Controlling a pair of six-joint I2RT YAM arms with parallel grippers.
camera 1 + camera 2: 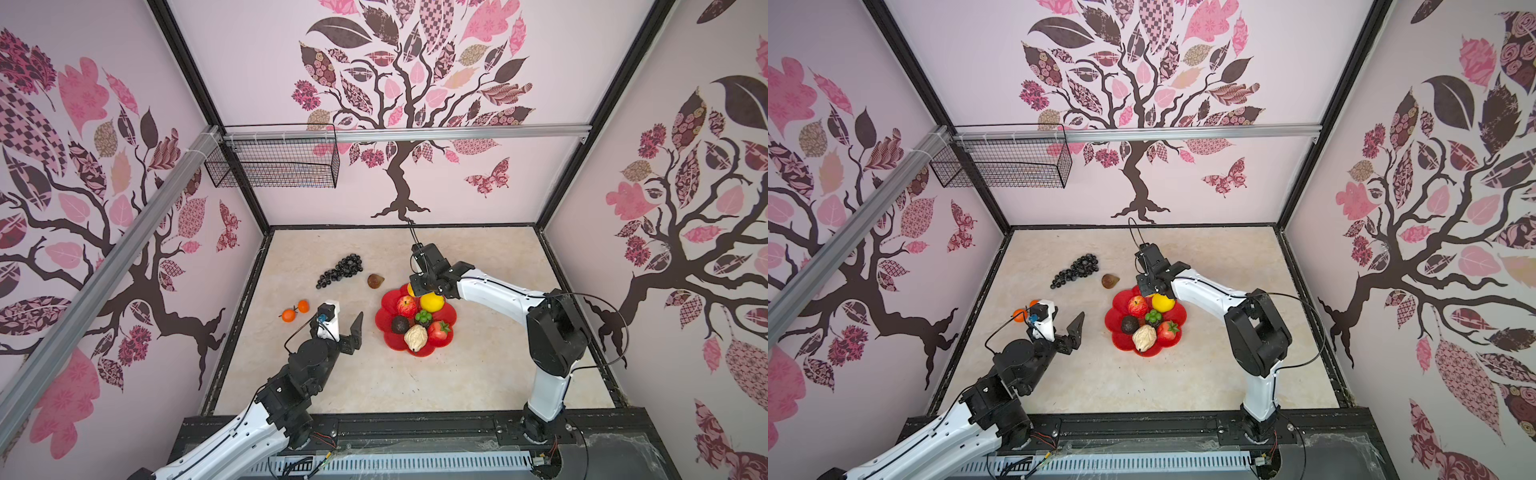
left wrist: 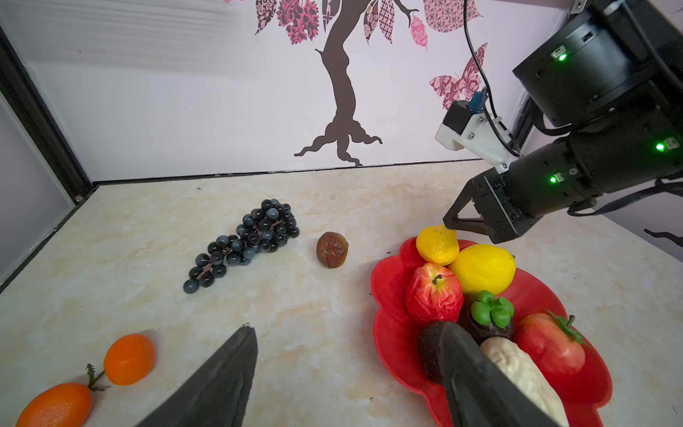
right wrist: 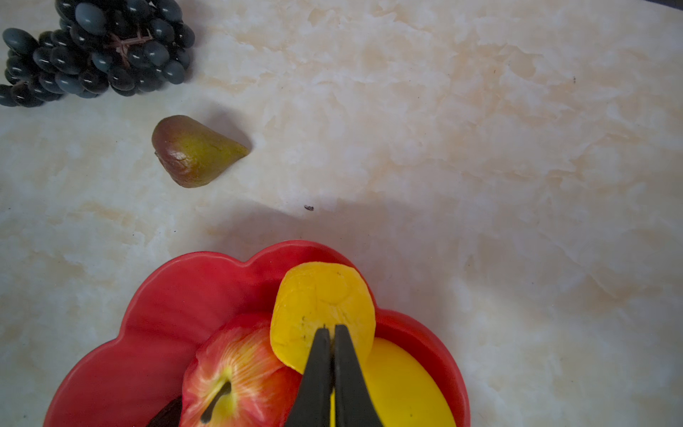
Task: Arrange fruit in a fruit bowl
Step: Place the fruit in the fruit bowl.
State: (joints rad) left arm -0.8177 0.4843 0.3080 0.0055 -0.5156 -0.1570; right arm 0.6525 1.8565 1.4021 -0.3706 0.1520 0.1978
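Red bowl (image 1: 383, 309) holds most of the fruit. My right fingers (image 3: 331, 334) are pressed together, tips touching the small lemon (image 3: 321, 307) at its far rim, gripping nothing I can see. My left fingers (image 2: 345, 329) stand wide and empty over the desk (image 1: 457, 374), between the bowl and the two oranges (image 2: 128, 359), which lie nearest this arm. Beyond the bowl, the fig (image 3: 196, 151) and grapes (image 2: 244, 244) have open desk around them; the fig looks like my right arm's shorter reach.

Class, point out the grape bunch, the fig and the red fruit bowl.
grape bunch (image 1: 340, 271): in a top view, middle of the cluster.
fig (image 3: 196, 151): right wrist view, middle of its body.
fruit bowl (image 2: 391, 332): left wrist view, bare inner wall.
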